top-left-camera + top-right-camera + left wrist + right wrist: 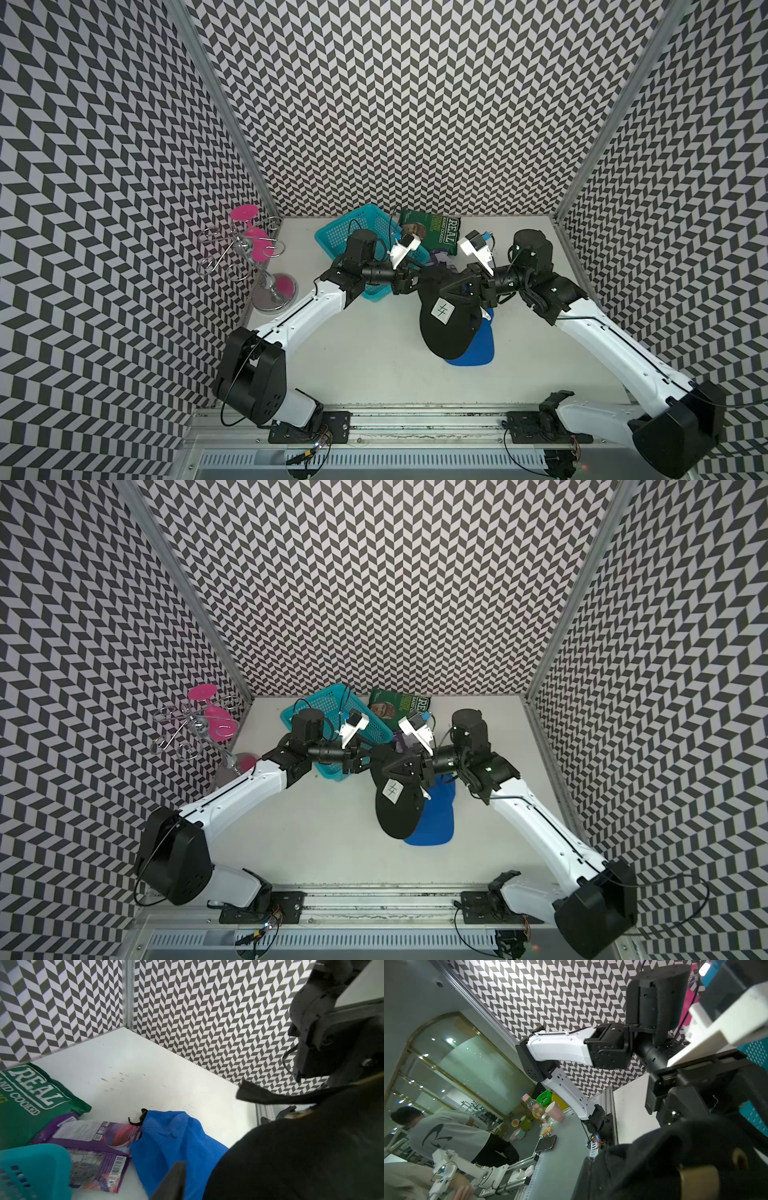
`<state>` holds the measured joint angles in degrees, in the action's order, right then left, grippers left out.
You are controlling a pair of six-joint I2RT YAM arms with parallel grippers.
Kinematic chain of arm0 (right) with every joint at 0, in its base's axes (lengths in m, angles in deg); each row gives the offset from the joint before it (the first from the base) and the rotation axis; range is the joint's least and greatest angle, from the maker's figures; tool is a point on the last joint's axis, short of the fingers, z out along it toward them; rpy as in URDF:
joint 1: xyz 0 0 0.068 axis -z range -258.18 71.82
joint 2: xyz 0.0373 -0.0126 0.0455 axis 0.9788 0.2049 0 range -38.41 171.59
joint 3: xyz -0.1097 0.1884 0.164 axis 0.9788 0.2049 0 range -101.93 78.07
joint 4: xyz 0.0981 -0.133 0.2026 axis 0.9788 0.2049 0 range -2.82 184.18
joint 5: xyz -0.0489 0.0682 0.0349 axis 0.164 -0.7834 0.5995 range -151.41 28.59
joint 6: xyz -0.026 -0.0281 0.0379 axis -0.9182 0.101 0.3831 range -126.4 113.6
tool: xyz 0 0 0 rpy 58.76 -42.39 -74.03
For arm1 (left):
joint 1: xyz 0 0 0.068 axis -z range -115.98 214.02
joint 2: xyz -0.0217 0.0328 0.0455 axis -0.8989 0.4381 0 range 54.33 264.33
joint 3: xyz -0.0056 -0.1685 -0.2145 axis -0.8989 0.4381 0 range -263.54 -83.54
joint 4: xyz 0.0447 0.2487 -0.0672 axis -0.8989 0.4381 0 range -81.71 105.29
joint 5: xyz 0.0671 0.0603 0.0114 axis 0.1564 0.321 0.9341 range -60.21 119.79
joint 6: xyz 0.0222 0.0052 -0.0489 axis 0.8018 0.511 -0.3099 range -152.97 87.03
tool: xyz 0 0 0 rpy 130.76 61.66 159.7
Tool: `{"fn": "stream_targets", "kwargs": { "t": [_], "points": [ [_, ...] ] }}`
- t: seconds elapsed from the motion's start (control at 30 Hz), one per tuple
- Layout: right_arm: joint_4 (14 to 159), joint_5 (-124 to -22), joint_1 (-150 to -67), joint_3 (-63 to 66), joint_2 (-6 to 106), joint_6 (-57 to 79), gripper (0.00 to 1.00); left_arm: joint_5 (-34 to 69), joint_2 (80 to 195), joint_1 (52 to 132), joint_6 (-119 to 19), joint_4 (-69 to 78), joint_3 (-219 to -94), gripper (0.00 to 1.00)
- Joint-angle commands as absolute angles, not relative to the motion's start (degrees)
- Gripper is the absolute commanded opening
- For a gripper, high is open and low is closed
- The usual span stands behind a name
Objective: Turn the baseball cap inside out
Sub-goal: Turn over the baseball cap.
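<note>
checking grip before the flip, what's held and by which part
The black fabric baseball cap, by its crown's rear edge in the right end effector; for the left end effector it cannot be told.

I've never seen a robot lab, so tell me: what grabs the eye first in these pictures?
The dizzying black-and-white chevron walls all round, then the white-and-black left arm and right arm meeting mid-table at a lifted black fabric baseball cap, with a bright blue cap lying beneath it. By the left wall stands a chrome wire rack holding hot-pink pieces.
</note>
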<state>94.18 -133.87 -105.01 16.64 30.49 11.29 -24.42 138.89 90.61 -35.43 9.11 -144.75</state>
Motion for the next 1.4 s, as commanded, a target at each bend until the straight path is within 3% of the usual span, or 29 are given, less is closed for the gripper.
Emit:
{"fn": "stream_targets", "kwargs": {
  "t": [0.0, 0.17, 0.3, 0.57, 1.03, 1.17, 1.27, 1.33, 1.37],
  "points": [
    [87.96, -134.95, -105.05, 15.82, 28.46, 13.60, 0.00, -20.90, 137.51, 90.04, -37.07, 5.39, -142.91, 0.68],
    [88.54, -128.94, -103.57, 16.05, 30.04, 12.67, 0.00, -5.16, 129.35, 89.32, -35.03, 9.86, -137.68, 0.89],
    [87.25, -126.74, -102.21, 16.11, 31.24, 13.01, 0.01, 1.66, 121.26, 89.31, -32.22, 13.76, -133.71, 0.98],
    [86.96, -128.68, -101.96, 15.01, 33.30, 13.01, 0.02, -4.46, 113.39, 91.68, -28.59, 17.85, -137.31, 1.00],
    [90.04, -128.94, -101.96, 14.09, 29.90, 11.97, 0.04, -12.99, 126.48, 99.32, -30.54, 12.37, -147.57, 0.95],
    [89.73, -127.84, -101.94, 13.82, 29.27, 12.27, 0.04, -13.10, 126.85, 100.23, -29.19, 14.60, -147.11, 0.86],
    [89.37, -128.00, -101.90, 13.91, 29.18, 12.91, 0.07, -12.95, 127.15, 100.31, -29.38, 15.48, -146.91, 0.47],
    [89.70, -128.06, -101.57, 14.00, 29.14, 12.84, 0.19, -12.22, 127.11, 100.32, -29.75, 15.62, -146.52, 0.31],
    [89.98, -128.05, -101.23, 14.08, 29.14, 12.83, 0.29, -11.77, 126.96, 100.30, -29.95, 15.57, -146.24, 0.24]
  ]
}}
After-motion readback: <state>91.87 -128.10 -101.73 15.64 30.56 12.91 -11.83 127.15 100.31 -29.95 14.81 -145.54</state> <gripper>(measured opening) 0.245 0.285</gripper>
